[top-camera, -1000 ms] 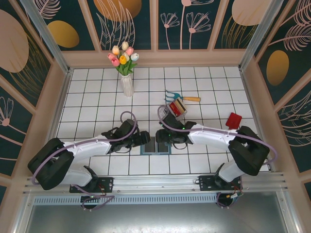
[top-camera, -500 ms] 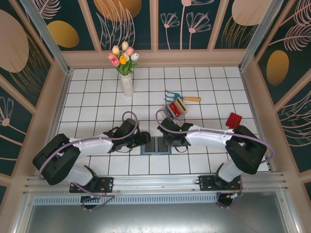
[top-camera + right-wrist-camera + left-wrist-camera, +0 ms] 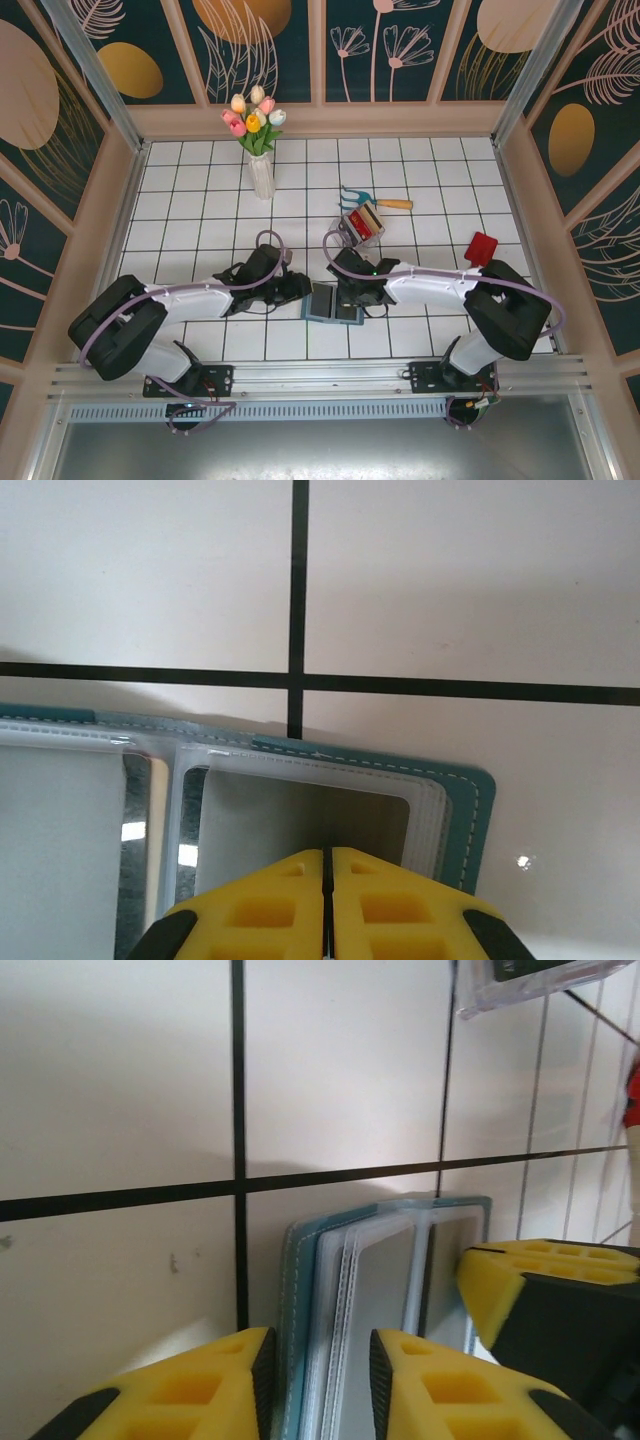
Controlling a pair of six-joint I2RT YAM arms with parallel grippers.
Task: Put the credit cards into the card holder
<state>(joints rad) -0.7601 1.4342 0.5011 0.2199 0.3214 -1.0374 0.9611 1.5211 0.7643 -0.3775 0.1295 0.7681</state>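
change: the card holder [image 3: 332, 304] is lying spread open and a little further right than a second ago, when it was already showing open and about as wide.
arms since then: both wrists are sitting closer in over the holder's two ends.
left gripper [image 3: 320, 1345]: its yellow fingers [image 3: 180, 1390] are straddling the holder's left edge, with the stacked layers filling the gap. It seems to be closing on them, though the contact is cropped at the bottom of the wrist view.
right gripper [image 3: 328, 858]: its tips are pressing together with no gap, over the holder's right pocket.
holder's place: it is lying flat on the tiled table [image 3: 200, 200], near the front, between the two grippers.
counts: one card holder; one red scraper [image 3: 482, 247] lying alone, well off to the right; one small tray [image 3: 363, 224] with red and yellow contents, beyond the holder; one vase of tulips [image 3: 258, 160]; one hand rake [image 3: 375, 198]; two arms.
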